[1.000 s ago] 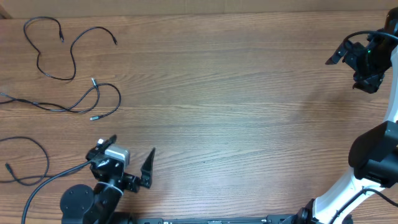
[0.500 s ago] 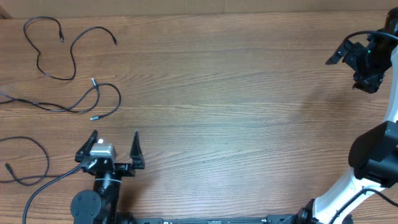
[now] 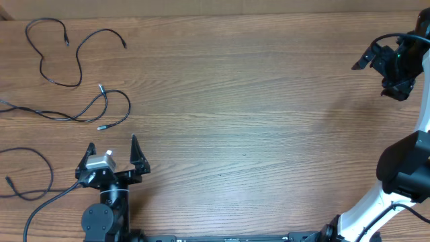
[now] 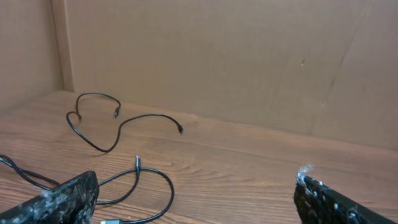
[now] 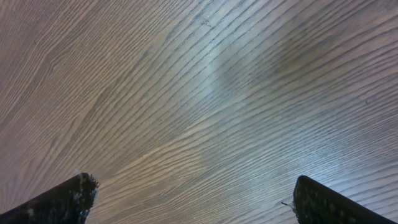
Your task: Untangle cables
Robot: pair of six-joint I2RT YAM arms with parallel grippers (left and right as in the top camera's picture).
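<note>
Left gripper [image 3: 111, 142] sits at the lower left of the overhead frame, just above the arm base. Jaws are spread wide with nothing between them. The left wrist view agrees: both fingers [image 4: 62, 200] sit at the bottom corners, with cables on the table beyond the gap.

There are three cables, all on the left side of the overhead frame, and neither gripper touches any of them.
- The lowest cable [image 3: 51, 171] lies left of the left gripper. It enters from the left edge and curls into an open loop, with a plug end near the edge. Its lower bend runs close to the thicker arm lead [image 3: 67, 190]; contact cannot be judged.
- The middle cable [image 3: 129, 107] lies just beyond the left gripper. It is a long run from the left edge with a loop at its right end, and it crosses itself more than once. Both plugs are visible. In the left wrist view, this loop [image 4: 171, 190] lies right ahead of the fingers.
- The farthest cable [image 3: 65, 85] is in the upper left corner. It makes a wavy S-shape with the two ends apart, and it is clear of the middle cable. In the left wrist view it [image 4: 149, 116] lies near the foot of the cardboard wall [image 4: 217, 56].

No cable overlaps another; each lies flat on the wood.

Right gripper [image 3: 373, 79] is at the upper right of the overhead frame, well apart from every cable. Its jaws are also spread and empty. The right wrist view shows both fingertips [image 5: 68, 196] at the bottom corners, with only wood grain beyond them.
</note>
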